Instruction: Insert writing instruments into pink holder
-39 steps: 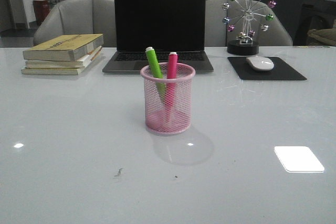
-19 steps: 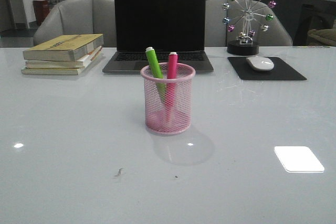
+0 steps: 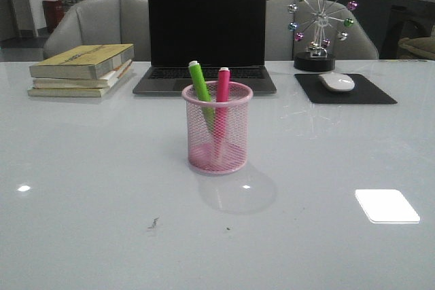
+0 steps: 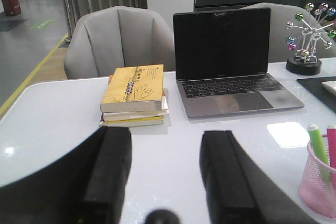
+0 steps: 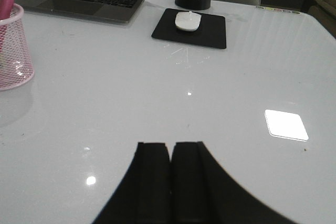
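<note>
The pink holder (image 3: pixel 217 134) stands upright in the middle of the white table. Inside it lean a green marker (image 3: pixel 201 89) and a pink marker (image 3: pixel 222 93), caps up, poking above the rim. The left wrist view shows the holder (image 4: pixel 319 184) at the edge with both markers in it, the green marker (image 4: pixel 318 145) nearer. My left gripper (image 4: pixel 167 140) is open above bare table, nothing between its fingers. My right gripper (image 5: pixel 170 148) is shut and empty over bare table, with the holder (image 5: pixel 13 51) far off to its side. Neither gripper shows in the front view.
An open laptop (image 3: pixel 206 35) sits behind the holder. A stack of books (image 3: pixel 81 69) lies at the back left. At the back right are a black mouse pad (image 3: pixel 345 89) with a white mouse (image 3: pixel 337 81) and a ball ornament (image 3: pixel 317 25).
</note>
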Robot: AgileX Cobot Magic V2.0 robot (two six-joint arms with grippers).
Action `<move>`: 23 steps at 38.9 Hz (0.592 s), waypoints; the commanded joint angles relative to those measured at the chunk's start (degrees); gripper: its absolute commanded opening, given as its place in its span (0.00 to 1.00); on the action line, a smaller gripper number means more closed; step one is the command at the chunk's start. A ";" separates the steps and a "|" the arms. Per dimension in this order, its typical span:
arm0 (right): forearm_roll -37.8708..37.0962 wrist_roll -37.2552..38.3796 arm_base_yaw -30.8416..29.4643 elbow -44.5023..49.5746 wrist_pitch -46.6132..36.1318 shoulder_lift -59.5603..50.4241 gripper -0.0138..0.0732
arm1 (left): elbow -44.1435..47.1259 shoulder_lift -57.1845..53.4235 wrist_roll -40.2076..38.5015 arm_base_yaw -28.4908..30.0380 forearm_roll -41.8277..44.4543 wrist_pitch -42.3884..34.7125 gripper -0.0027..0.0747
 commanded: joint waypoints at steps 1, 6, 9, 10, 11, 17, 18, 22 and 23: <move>-0.06 -0.24 -0.02 0.03 -4.70 -1.11 0.21 | -1.62 0.48 -0.05 0.06 -0.18 -5.02 0.52; -0.06 -0.24 -0.02 0.03 -4.70 -1.11 0.21 | -1.62 0.48 -0.05 0.06 -0.18 -5.02 0.51; -0.06 -0.24 -0.02 0.03 -4.70 -1.11 0.21 | -1.36 -0.12 -0.05 0.06 -0.18 -5.11 0.46; -0.06 -0.24 -0.02 0.03 -4.70 -1.11 0.21 | -1.36 -0.32 -0.05 0.23 -0.18 -5.11 0.42; -0.06 -0.24 -0.02 0.03 -4.70 -1.11 0.21 | -1.36 -0.66 -0.05 0.66 -0.18 -5.11 0.39; -0.06 -0.24 -0.02 0.03 -4.70 -1.11 0.21 | -1.36 -3.31 -0.05 3.69 -0.18 -5.11 0.15; -0.06 -0.24 -0.02 0.03 -4.70 -1.11 0.21 | -1.36 -4.13 -0.05 4.42 -0.18 -5.11 0.16; -0.06 -0.24 -0.02 0.03 -4.70 -1.11 0.21 | -0.89 -6.84 -0.05 7.14 -0.18 -5.11 0.16; -0.06 -0.24 -0.02 0.03 -4.70 -1.11 0.21 | -0.54 -7.69 -0.05 7.59 -0.18 -5.11 0.16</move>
